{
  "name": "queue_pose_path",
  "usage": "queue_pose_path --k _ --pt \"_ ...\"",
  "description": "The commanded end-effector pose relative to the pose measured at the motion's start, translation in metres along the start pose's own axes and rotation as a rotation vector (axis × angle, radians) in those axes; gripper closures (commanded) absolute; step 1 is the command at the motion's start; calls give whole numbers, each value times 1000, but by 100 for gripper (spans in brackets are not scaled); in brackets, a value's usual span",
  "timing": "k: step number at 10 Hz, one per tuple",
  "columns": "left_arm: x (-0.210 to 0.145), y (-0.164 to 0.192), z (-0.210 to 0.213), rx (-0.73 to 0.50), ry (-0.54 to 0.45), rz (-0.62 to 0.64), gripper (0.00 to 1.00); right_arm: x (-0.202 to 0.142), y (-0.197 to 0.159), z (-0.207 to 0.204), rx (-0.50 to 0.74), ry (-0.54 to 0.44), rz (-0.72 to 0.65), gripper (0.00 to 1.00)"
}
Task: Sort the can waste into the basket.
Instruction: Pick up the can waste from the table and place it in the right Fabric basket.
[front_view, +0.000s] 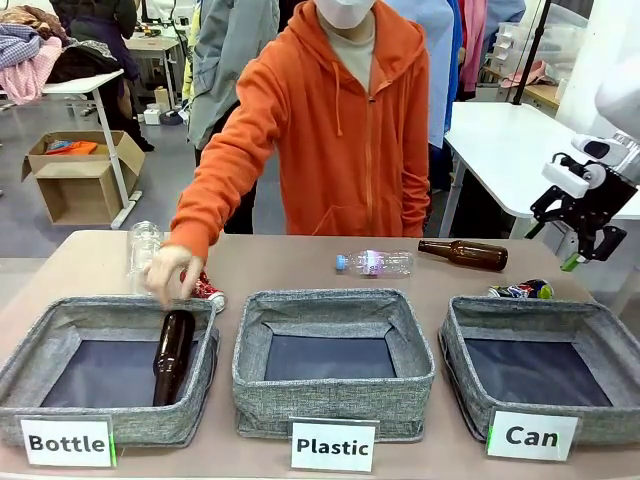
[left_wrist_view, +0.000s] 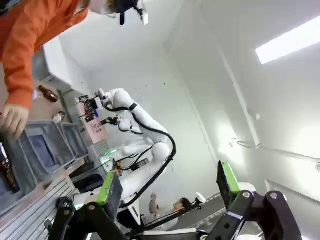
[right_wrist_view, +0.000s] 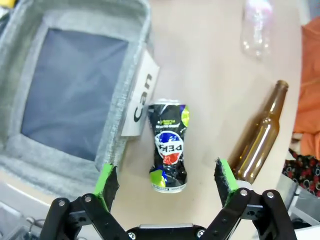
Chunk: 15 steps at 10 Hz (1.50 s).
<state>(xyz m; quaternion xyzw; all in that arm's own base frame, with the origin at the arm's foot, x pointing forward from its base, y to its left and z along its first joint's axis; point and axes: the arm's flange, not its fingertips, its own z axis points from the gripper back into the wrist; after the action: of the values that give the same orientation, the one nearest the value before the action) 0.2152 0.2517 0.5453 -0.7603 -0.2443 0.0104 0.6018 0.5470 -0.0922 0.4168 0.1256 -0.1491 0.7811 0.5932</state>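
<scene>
In the front view, the basket (front_view: 600, 335) marked "Can" stands at the right end of the row. The dark can (front_view: 522, 290) lies on the table just behind the basket's far rim. The crushed red-and-white can (front_view: 208, 290) is well apart from this basket, behind the "Bottle" bin (front_view: 60, 312) at the other end. The person's hand (front_view: 170, 275) is at that can or just beside it. The right gripper (front_view: 588, 258) hangs above and behind the basket's far right corner.

In the left wrist view, the left gripper (left_wrist_view: 167, 184) has its fingers apart and holds nothing. It points away from the basket, up toward the ceiling.

In the right wrist view, the right gripper is also spread wide and empty. The dark can lies below, between its fingers and just beside the basket's wall. A brown bottle (right_wrist_view: 257, 137) lies near the can on the side away from the basket.

I judge the descent risky. One finger may strike the basket's wall or label, and the other may push the bottle. The dented can may also slip or roll when squeezed. Reaching for the red-and-white can would cross the person's arm.
</scene>
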Motion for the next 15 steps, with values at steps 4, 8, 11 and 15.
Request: queue_pose_path --k 4,8,11,15 --pt "-12 35 -55 68 199 48 0 5 -5 -12 -60 74 -47 0" --pt "-40 106 -161 263 496 171 0 10 -20 -46 -66 184 -156 0" --pt "-37 99 -153 198 451 189 0 12 -29 -65 -58 224 -198 0" --pt "-37 99 -153 198 451 189 0 5 -41 -91 -23 252 -232 0"
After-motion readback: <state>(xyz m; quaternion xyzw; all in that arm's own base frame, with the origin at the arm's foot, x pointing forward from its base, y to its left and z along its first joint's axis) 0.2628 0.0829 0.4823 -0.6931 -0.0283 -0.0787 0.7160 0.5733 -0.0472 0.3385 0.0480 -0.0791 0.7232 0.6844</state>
